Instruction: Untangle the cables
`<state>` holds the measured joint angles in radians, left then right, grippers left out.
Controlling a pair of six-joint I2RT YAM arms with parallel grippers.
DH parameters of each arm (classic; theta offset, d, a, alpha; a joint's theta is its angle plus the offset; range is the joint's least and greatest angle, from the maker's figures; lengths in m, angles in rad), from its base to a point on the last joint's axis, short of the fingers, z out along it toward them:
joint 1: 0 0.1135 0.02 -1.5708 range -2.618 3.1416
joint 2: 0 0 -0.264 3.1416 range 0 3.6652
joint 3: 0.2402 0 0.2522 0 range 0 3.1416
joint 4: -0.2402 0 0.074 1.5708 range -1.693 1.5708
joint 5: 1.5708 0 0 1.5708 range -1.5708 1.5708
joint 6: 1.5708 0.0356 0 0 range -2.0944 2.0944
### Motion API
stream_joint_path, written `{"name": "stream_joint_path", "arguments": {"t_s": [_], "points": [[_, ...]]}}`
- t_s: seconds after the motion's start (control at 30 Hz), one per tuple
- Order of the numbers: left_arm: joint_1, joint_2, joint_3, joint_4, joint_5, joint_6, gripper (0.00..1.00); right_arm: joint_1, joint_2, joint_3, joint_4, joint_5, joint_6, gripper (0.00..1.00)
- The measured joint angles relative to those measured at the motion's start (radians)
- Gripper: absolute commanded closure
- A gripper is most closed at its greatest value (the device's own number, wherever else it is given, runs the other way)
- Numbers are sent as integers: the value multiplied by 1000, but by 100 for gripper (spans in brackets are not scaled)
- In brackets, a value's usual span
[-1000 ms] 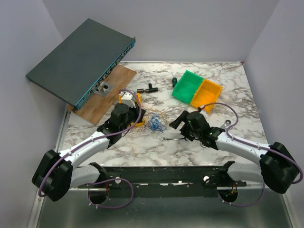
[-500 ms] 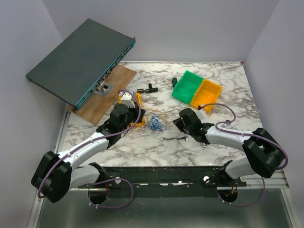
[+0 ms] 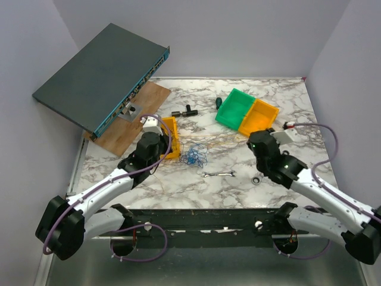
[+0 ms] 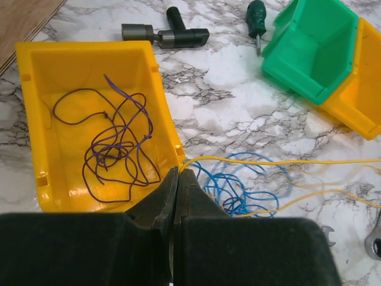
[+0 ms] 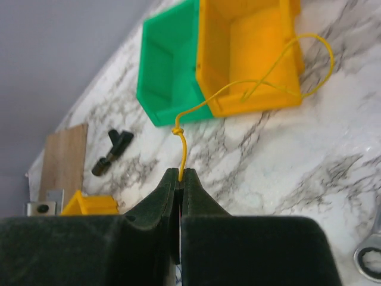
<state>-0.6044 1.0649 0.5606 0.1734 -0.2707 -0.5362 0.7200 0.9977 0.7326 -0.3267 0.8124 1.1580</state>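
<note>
The right gripper (image 5: pixel 180 176) is clamped on a thin yellow wire (image 5: pixel 177 130); the left gripper (image 4: pixel 178 174) pinches it too, beside an open yellow plastic bin (image 4: pixel 33 119). Blue wire loops (image 4: pixel 235 192) lie on the white marble tabletop (image 4: pixel 226 116) nearby, and a dark purple wire (image 4: pixel 113 152) lies inside the bin.

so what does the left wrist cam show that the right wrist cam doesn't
Only the left wrist view: the purple wire lying inside the yellow bin, the blue wire loops beside that bin, and the green screwdriver.
Only the right wrist view: a knot in the yellow wire just above the right gripper, and the wire's tail curling over the orange bin.
Both: the yellow wire pinched at shut fingertips (the left gripper in its own view), the green bin, the orange bin and the black T-shaped tool.
</note>
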Motion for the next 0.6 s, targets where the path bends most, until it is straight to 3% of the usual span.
{"name": "stream_joint_path", "arguments": {"t_s": [0.3, 0.6], "points": [[-13, 80, 70, -79, -62, -44, 100, 0, -237, 159, -194, 290, -200, 99], [-23, 104, 113, -115, -105, -81, 100, 3, -279, 283, -241, 456, -402, 99]]}}
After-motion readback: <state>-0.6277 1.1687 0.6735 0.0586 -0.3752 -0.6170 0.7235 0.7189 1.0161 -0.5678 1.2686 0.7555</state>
